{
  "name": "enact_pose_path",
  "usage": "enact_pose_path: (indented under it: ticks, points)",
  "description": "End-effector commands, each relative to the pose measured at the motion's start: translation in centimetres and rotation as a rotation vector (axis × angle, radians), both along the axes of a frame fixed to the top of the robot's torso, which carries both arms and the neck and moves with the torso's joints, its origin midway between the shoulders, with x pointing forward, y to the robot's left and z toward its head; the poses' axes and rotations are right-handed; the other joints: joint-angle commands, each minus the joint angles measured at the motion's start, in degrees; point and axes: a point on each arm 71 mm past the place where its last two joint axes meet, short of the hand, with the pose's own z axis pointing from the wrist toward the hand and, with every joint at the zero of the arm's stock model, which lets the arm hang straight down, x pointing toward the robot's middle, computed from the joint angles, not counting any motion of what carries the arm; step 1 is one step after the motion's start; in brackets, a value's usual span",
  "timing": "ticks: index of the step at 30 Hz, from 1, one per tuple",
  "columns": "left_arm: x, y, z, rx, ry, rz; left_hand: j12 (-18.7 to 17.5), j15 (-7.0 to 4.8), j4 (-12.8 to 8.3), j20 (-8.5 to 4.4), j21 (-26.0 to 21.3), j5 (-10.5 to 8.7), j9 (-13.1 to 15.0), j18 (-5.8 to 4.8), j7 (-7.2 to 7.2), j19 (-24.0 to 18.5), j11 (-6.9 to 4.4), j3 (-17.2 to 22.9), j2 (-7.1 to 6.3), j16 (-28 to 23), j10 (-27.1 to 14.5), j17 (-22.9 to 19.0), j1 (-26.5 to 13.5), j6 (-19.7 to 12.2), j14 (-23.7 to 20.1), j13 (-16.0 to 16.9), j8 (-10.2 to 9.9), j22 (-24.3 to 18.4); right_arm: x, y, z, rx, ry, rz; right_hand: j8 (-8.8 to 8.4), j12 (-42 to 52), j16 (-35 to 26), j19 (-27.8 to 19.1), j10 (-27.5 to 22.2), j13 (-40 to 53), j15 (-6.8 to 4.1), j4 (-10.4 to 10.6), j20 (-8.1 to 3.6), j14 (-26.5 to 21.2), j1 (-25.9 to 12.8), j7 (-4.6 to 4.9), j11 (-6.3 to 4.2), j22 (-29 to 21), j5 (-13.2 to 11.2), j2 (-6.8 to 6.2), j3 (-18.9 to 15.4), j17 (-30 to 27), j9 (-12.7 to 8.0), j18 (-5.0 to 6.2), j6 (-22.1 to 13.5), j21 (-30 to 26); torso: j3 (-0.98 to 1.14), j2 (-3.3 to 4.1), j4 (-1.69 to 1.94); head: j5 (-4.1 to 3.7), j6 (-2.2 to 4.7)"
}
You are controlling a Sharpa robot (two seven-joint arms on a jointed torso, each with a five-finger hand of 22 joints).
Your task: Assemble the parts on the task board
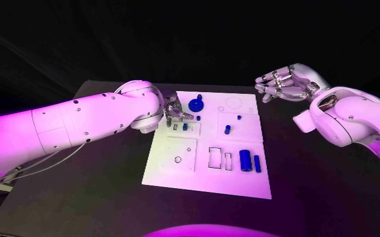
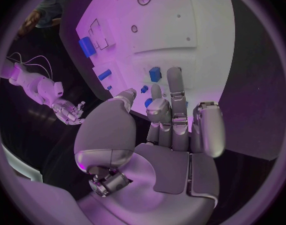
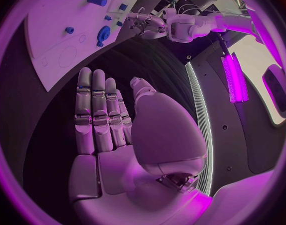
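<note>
We could read no brand, label or writing on anything in the views.

The task board [image 1: 207,179] was a flat, white, smooth rectangular plate lying in the middle of the black table [image 1: 87,193], which looked matte. Its surface carried outlined recesses: a rectangular outline [image 1: 214,157] near the front, a faint large circle [image 1: 234,103] at the far end and a small ring [image 1: 177,159] on the left half.

The parts were small blue pieces, glossy like plastic. A round disc-shaped part with a knob [image 1: 196,104] sat at the far end of the board, just beside our left hand. A fat cylinder [image 1: 245,161] and a slimmer bar [image 1: 257,163] lay side by side near the front right of the board. A small block [image 1: 227,129] lay near the middle, and a tiny peg [image 1: 240,118] lay beyond it.

Our left hand [image 1: 175,114] was silver and metallic, with segmented fingers on a smooth white arm. It hovered over the far left part of the board. In the left wrist view its fingers [image 2: 174,100] stretched out toward the board, apart, with nothing held; a small blue piece [image 2: 155,74] lay just past the fingertips.

Our right hand [image 1: 283,87] hung off the board's far right corner, above the table. In the right wrist view its fingers [image 3: 93,110] were straight, side by side, and it held nothing.
</note>
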Motion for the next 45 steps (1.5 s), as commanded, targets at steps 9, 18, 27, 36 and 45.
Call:
enact_pose_path:
  ticks: [9, 18, 27, 36, 45]
  points:
    - [2.0, 2.3, 3.4, 0.012, 0.020, 0.013, -6.7, 0.94, -0.1, 0.67, -1.8, 0.46, -2.8, 0.01, 1.92, -0.3, 1.35, -3.4, 0.52, -0.5, -5.3, 0.2, 4.5, -3.7, 0.4, -7.7, -4.0, -2.7, 0.1, 0.0, -0.1, -0.003, 0.007, 0.003, -0.32, -0.1, -0.2, -0.1, -0.1, 0.0, 0.40, 0.1, 0.51, -0.2, -0.5, 0.27, 0.44, -0.1, 0.3, 0.03, -0.2, -0.1, 0.1, 0.34, -0.2, -0.3, -0.02, 0.12, 0.04, 0.00, 0.96]
    - [4.7, 3.6, 4.3, 0.037, -0.017, 0.063, -7.1, 1.20, -0.2, 1.07, -1.9, 0.51, -4.2, 0.02, 2.28, -0.3, 1.66, -4.4, 1.16, -0.6, -5.7, 0.3, 6.8, -3.8, 0.5, -8.4, -5.1, -2.7, 0.1, 0.1, -0.2, -0.003, 0.006, 0.007, -0.30, -0.1, -0.2, 0.0, -0.1, 0.0, 0.36, 0.0, 0.50, -0.2, -0.4, 0.23, 0.38, -0.3, 0.6, 0.22, 0.0, -0.1, 0.1, 0.37, -0.2, -0.4, -0.05, 0.19, -0.05, 0.46, 1.30]
    - [6.3, 3.7, 3.2, 0.098, 0.008, 0.075, -7.2, 1.22, -0.1, 1.10, -1.7, 0.50, -4.4, -0.03, 2.31, -0.2, 1.69, -4.6, 1.23, -0.6, -5.8, 0.3, 6.9, -3.7, 0.5, -8.5, -5.2, -2.5, 0.1, 0.2, -0.2, -0.007, 0.004, 0.012, -0.29, -0.1, -0.2, 0.0, -0.1, 0.0, 0.35, -0.1, 0.50, -0.2, -0.3, 0.22, 0.37, -0.3, 0.6, 0.24, 0.0, -0.1, 0.1, 0.37, -0.2, -0.4, -0.12, 0.38, -0.11, 0.99, 1.21]
    - [7.1, 3.7, 1.2, 0.126, 0.045, 0.087, -7.3, 1.26, 0.1, 1.14, -1.7, 0.47, -4.7, -0.02, 2.38, -0.2, 1.75, -4.9, 1.46, -0.6, -5.9, 0.3, 6.9, -3.7, 0.5, -8.8, -5.4, -2.5, 0.2, 0.4, -0.3, -0.007, 0.000, 0.016, -0.28, -0.1, -0.1, 0.0, -0.1, 0.0, 0.34, -0.1, 0.50, -0.2, -0.3, 0.21, 0.36, -0.3, 0.8, 0.30, 0.0, -0.1, 0.1, 0.38, -0.2, -0.4, -0.11, 0.41, -0.23, 0.96, 1.15]
    - [7.3, 3.6, 0.4, 0.130, 0.071, 0.088, -7.3, 1.30, 0.1, 1.17, -1.6, 0.46, -5.1, -0.05, 2.41, -0.2, 1.79, -5.5, 1.64, -0.6, -5.9, 0.3, 6.5, -3.5, 0.5, -8.8, -5.6, -2.3, 0.1, 0.5, -0.3, -0.007, 0.002, 0.018, -0.26, -0.1, -0.1, 0.1, -0.1, 0.0, 0.32, -0.2, 0.49, -0.2, -0.2, 0.19, 0.34, -0.4, 0.9, 0.36, 0.1, -0.1, 0.1, 0.39, -0.1, -0.4, -0.07, 0.52, -0.41, 1.27, 1.18]
